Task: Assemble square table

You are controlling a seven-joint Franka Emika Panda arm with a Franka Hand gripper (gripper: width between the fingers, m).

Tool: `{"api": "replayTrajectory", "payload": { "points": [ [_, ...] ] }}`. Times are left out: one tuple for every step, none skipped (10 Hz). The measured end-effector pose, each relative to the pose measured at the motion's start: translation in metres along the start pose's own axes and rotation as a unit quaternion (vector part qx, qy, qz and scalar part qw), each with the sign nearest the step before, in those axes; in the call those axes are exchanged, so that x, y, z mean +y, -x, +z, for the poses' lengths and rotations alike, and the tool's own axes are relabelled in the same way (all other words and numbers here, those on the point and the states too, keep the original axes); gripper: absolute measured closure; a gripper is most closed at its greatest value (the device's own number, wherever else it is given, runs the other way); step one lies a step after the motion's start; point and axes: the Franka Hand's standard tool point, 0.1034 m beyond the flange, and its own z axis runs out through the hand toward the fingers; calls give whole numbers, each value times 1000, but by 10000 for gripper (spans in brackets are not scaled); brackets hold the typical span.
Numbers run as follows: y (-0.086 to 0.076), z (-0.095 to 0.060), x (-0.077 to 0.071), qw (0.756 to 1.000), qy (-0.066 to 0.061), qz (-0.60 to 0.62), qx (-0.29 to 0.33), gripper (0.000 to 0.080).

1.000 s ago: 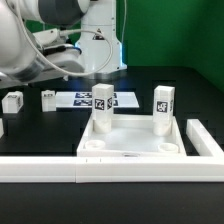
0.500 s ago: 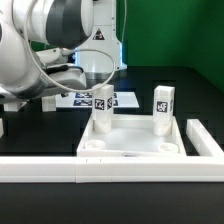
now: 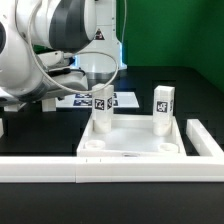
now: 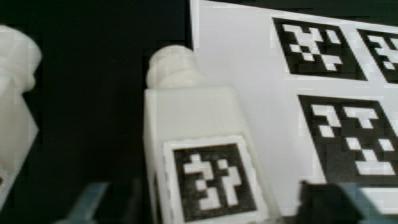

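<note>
On the black table (image 3: 110, 205), the claw (image 4: 214, 205) straddled a loose leg (image 4: 205, 120) of the square table.
Nearest in the exterior view ran the long white rail (image 3: 60, 170). Behind it lay the square slab (image 3: 130, 141), with an upright leg (image 3: 101, 108) in one far corner socket and a second upright leg (image 3: 163, 108) in the other. Farther back lay the marker board (image 3: 125, 98), and the arm (image 3: 60, 40) reached down on the exterior view's left, hiding the claw there. The wrist view showed the loose leg lying flat, tag up, along the marker board's edge and between the two blurred fingertips (image 4: 98, 208). The jaws stood apart with a dark gap on the left and a white one on the right, gripping nothing.
</note>
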Motion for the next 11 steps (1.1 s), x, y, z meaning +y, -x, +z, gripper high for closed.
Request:
{"api": "replayTrajectory", "payload": {
  "points": [
    [0, 0, 0, 1000, 0, 0, -1, 513],
    [0, 0, 0, 1000, 0, 0, -1, 513],
    [0, 0, 0, 1000, 0, 0, -1, 510],
    [0, 0, 0, 1000, 0, 0, -1, 510],
    [0, 0, 0, 1000, 0, 0, -1, 510],
    [0, 0, 0, 1000, 0, 0, -1, 510],
    [0, 0, 0, 1000, 0, 0, -1, 510],
    [0, 0, 0, 1000, 0, 0, -1, 510],
    [4, -3, -2, 1000, -2, -5, -8, 509],
    [19, -26, -11, 1000, -8, -17, -20, 509],
    [32, -50, -20, 1000, -8, -26, -10, 509]
  ]
}}
